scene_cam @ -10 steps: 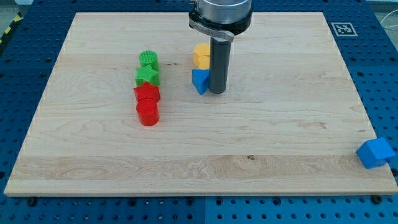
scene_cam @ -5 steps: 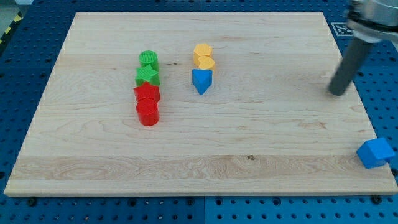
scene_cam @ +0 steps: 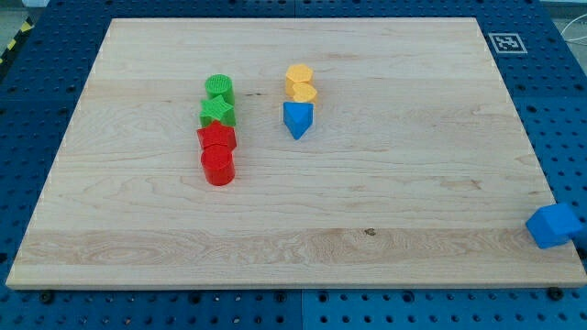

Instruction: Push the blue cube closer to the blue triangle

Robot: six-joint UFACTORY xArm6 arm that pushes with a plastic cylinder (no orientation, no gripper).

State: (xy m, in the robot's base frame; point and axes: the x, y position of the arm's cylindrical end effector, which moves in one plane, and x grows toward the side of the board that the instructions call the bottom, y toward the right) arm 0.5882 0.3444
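blue cube (scene_cam: 553, 225): sits at the view's bottom right, on the wooden board (scene_cam: 385, 202), right at its right edge, partly reaching over that edge in the view. well apart from the blue triangle (scene_cam: 297, 119), which lies on the board about midway between left and right in the upper half, pointed end toward the view's bottom.

directly above the blue triangle, toward the view's top: two yellow blocks, a yellow hexagon-like block (scene_cam: 298, 76) and a yellow heart-like block (scene_cam: 302, 92) below it, pressed together, the lower one touching or almost touching the triangle.

further toward the view's left, a column of four blocks running top to bottom: a green cylinder (scene_cam: 218, 88), a green star (scene_cam: 217, 112), a red star-like block (scene_cam: 216, 137), a red cylinder (scene_cam: 218, 167). each touching its neighbour, as far as can be told. column near the yellow and blue group but clearly apart from it.

tip of the rod: nowhere in the view, so no position relative to the blocks can be given. no pincer on this arm; state of the rod's end cannot be told, being out of the picture.

a black-and-white square marker (scene_cam: 507, 42) lies on the table just off the board's top right corner. a strip of yellow and black tape (scene_cam: 13, 41) shows at the view's top left edge.
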